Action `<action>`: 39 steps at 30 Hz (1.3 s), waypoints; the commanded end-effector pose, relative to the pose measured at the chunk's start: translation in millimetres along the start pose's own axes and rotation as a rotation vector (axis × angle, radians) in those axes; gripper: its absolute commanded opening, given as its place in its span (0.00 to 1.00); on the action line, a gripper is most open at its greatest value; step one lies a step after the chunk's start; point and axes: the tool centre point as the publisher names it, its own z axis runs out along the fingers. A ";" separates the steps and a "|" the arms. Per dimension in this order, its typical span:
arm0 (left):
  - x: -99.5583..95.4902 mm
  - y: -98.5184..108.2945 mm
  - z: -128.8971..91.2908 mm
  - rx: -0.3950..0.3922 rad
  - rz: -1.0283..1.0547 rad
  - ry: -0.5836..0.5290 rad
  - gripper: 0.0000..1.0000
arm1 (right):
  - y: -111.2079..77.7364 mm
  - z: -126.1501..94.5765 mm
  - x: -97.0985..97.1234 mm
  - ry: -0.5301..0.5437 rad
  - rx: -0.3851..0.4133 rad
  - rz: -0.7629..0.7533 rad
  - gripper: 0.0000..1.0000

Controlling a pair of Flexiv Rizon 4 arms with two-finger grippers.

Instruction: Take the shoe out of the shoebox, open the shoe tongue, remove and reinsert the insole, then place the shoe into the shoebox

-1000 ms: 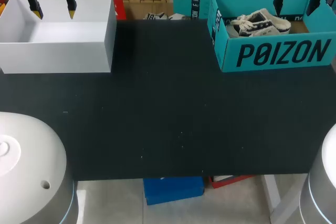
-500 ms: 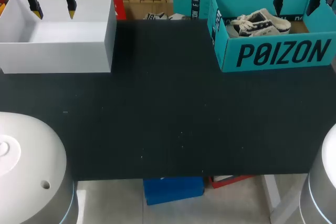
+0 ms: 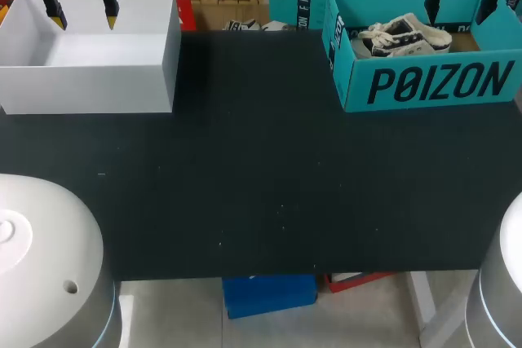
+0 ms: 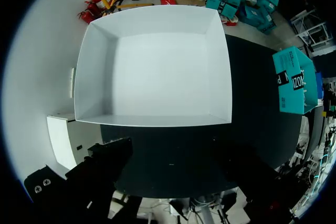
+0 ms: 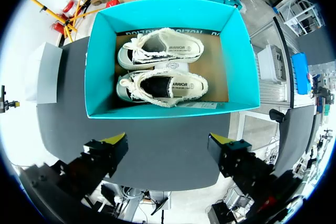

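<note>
A teal shoebox (image 3: 424, 83) stands open at the table's far right. Two cream and dark canvas shoes lie in it side by side on their soles; the near shoe (image 5: 160, 86) is closest to my fingers and the other shoe (image 5: 161, 52) lies behind it. In the head view the shoes (image 3: 404, 32) show over the box wall. My right gripper (image 3: 461, 7) hangs open above the shoebox (image 5: 157, 111), touching nothing. My left gripper (image 3: 82, 15) hangs open over the white box at the far left, with nothing held.
An empty white box (image 3: 90, 87) stands at the table's far left; in the left wrist view this white box (image 4: 152, 119) lies under my left gripper (image 4: 176, 163). Black table mat (image 3: 261, 185) spreads between the boxes to the front edge.
</note>
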 end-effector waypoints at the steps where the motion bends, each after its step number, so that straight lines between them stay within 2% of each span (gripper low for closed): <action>1: 0.0 0.0 0.0 0.000 0.000 0.000 1.00 | 0.0 0.0 0.0 0.000 0.000 0.000 1.00; 5: 0.0 0.0 0.0 0.000 0.000 0.000 1.00 | 1.9 0.6 -0.4 -0.010 0.007 -0.017 1.00; 11: 0.0 0.0 0.0 0.000 0.000 0.000 1.00 | 14.9 -4.5 -1.2 -0.051 0.042 -0.222 1.00; 23: 0.0 0.0 0.0 0.000 0.000 0.000 1.00 | 31.8 -15.5 10.6 -0.083 0.128 -0.917 1.00; 29: 0.0 0.0 0.0 0.000 0.000 0.000 1.00 | 44.0 -14.1 16.4 -0.024 0.099 -1.209 1.00; 39: 0.0 0.0 0.0 0.000 0.000 0.000 1.00 | 68.4 0.0 14.9 0.025 -0.057 -1.547 1.00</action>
